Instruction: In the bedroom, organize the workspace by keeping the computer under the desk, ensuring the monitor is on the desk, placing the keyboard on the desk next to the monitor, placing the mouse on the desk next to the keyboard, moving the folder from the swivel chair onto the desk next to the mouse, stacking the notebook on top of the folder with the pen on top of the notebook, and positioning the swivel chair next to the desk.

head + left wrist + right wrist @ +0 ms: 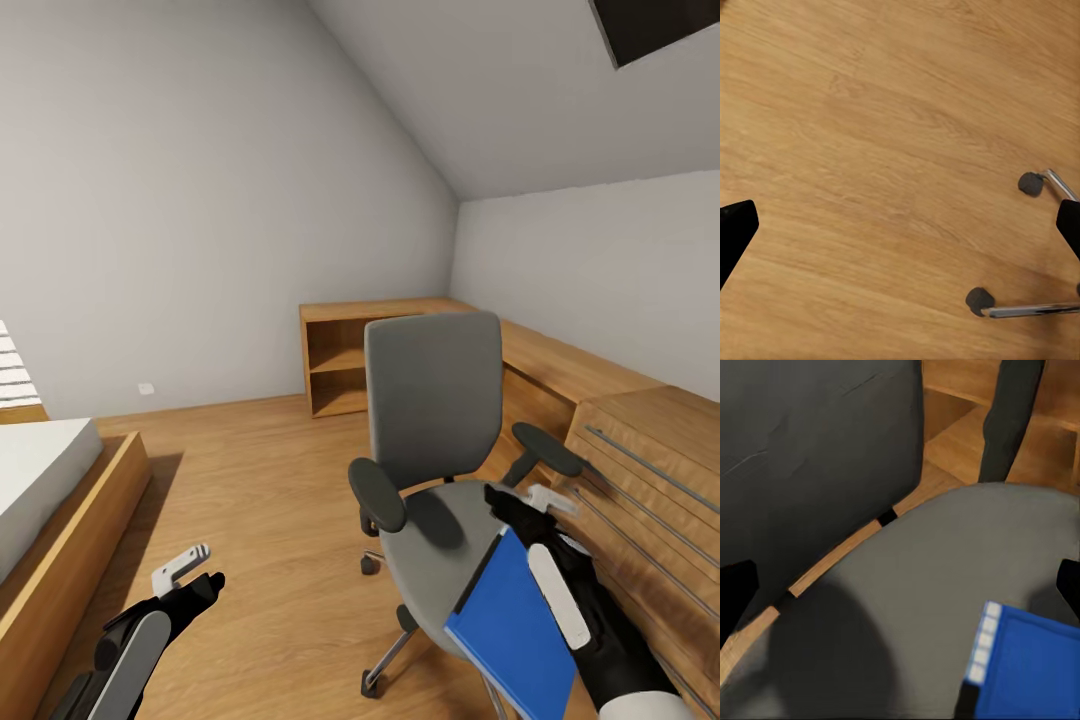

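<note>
In an attic bedroom with low light-wood cabinets [560, 370]: grey swivel chair [432, 400] parked mid-floor beside them, not yet set against any desk. Blue folder [510, 625] tilted over the seat's near edge, under the right gripper [530, 505], still resting on the seat, not yet gripped. Left gripper [190, 570] spread wide over bare floor [870, 150] near the chair's casters [980, 300], holding nothing. Folder step barely begun; the rest left to do.
</note>
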Tool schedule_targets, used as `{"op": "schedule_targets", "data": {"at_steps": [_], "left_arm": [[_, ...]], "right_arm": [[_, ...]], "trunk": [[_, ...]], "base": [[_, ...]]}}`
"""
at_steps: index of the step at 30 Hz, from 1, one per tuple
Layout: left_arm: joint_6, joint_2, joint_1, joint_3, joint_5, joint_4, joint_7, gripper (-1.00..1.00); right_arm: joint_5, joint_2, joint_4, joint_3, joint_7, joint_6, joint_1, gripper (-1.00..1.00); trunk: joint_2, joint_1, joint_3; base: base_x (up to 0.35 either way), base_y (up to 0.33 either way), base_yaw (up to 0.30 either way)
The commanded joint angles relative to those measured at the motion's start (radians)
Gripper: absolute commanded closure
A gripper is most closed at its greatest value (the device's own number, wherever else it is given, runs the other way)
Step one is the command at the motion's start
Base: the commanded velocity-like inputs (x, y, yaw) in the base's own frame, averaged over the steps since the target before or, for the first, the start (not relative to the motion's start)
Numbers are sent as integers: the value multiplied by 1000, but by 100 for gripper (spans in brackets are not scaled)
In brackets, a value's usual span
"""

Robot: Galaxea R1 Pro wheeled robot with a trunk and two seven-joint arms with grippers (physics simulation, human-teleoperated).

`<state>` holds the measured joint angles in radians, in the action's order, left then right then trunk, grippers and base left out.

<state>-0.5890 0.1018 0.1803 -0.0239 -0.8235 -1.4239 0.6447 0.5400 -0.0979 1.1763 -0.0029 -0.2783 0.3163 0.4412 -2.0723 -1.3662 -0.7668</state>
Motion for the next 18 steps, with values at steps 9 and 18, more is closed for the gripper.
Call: {"op": "schedule_targets", "data": {"at_steps": [9, 18], "left_arm": [[0, 1, 1, -2, -7, -1, 10, -100], [1, 1, 1, -2, -6, -1, 9, -100]], "right_arm": [[157, -3, 61, -37, -6, 37, -28, -100], [225, 1, 65, -40, -4, 39, -37, -100]], "trunk": [[0, 0, -1], [0, 0, -1]], "base": [[0, 0, 0], [-44, 0, 0]]}}
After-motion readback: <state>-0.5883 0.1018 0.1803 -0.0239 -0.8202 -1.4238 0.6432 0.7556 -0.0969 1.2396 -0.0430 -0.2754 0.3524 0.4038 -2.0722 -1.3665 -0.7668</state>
